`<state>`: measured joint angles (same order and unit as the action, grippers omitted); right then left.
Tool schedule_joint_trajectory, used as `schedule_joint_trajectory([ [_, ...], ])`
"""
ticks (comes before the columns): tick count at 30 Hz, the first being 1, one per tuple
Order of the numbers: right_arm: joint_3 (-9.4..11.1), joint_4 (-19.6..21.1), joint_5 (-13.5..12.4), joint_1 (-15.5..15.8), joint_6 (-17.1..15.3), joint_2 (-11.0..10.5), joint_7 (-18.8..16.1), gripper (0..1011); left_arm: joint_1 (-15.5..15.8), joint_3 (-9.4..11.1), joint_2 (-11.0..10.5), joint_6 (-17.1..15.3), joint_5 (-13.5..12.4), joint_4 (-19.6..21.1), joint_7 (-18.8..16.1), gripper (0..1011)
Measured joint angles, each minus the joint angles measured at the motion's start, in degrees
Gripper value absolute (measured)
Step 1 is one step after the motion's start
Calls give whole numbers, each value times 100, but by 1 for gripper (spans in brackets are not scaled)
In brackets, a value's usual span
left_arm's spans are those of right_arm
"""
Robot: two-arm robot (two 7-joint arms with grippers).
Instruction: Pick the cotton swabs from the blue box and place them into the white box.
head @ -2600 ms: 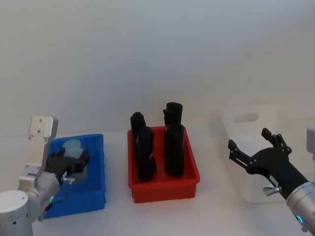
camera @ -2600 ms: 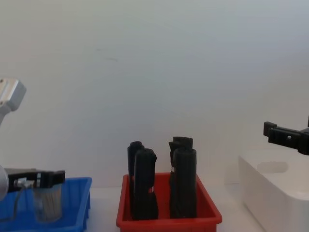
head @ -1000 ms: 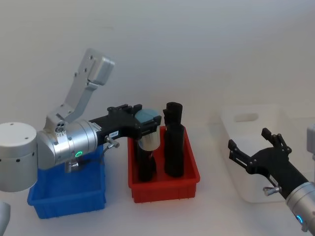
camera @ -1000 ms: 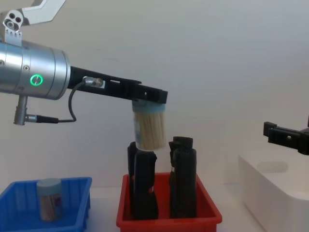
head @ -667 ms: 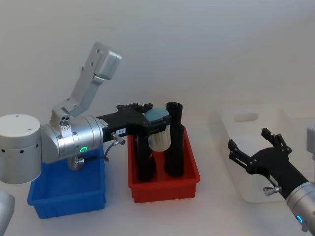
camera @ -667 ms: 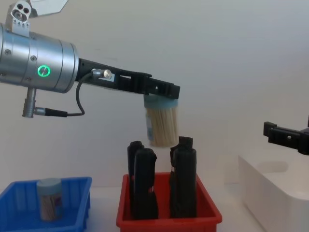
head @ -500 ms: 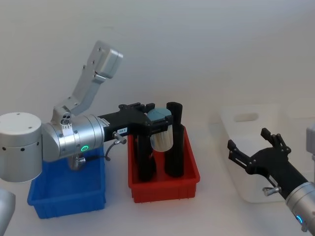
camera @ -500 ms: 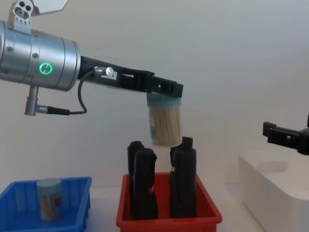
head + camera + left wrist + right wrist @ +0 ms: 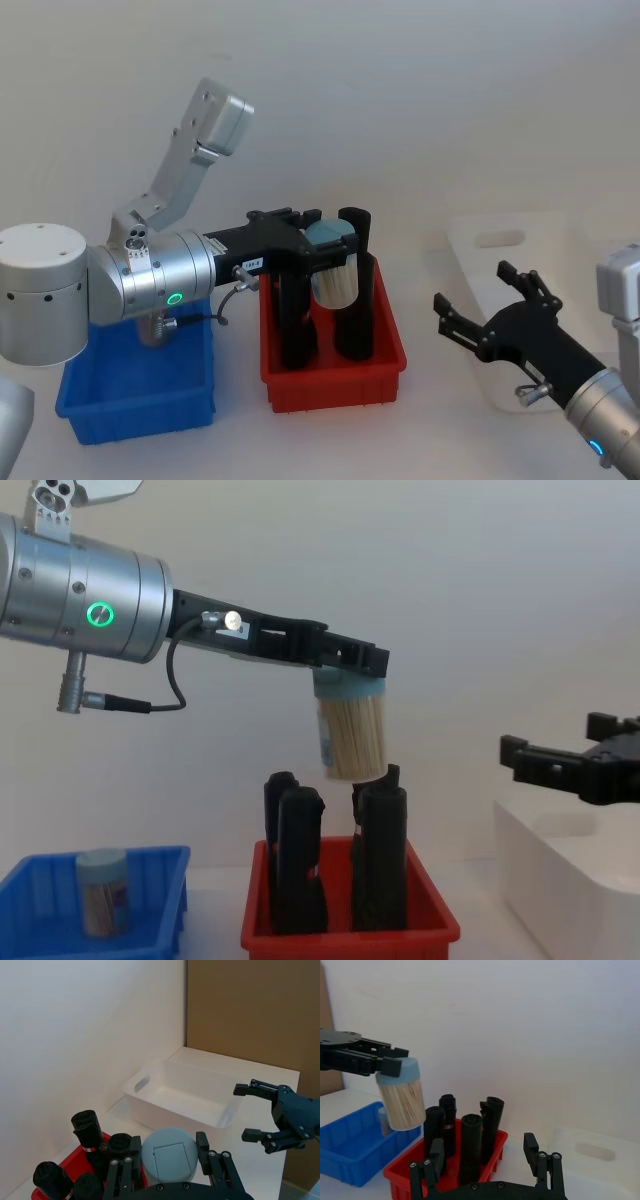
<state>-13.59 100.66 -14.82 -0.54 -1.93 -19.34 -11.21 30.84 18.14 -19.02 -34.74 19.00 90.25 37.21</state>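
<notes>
Head camera: left gripper [image 9: 325,250] is clamped on the cap end of a cotton swab tub [image 9: 336,285] at centre frame, above the red bin [image 9: 330,378] and between its black cylinders [image 9: 352,300]. The blue box [image 9: 140,405] sits lower left and the white box [image 9: 500,240] at right. The right gripper [image 9: 472,292] hovers across the white box's left wall with its fingers spread.

Left wrist camera: bare tabletop lies between the red bin and the white box.

Right wrist camera: the tub hangs apart from the cylinders, with plain wall behind its upper part and the blue box behind its lower part.

Chest camera: the tub's base is level with the tallest cylinder top — whether it clears, I cannot tell. A second tub [image 9: 103,905] stands upright in the blue box, lower left. Open air separates the held tub from the right gripper.
</notes>
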Motion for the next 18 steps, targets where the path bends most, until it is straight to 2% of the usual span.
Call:
schedule_joint_trajectory([
  [9, -87, -110, 82, -193, -50, 68, -661, 1001, 16, 5, 5, -14, 6, -6, 30, 659],
  [18, -238, -371, 209, -543, -149, 253, -1408, 1001, 22, 6, 10, -20, 9, -10, 44, 659],
])
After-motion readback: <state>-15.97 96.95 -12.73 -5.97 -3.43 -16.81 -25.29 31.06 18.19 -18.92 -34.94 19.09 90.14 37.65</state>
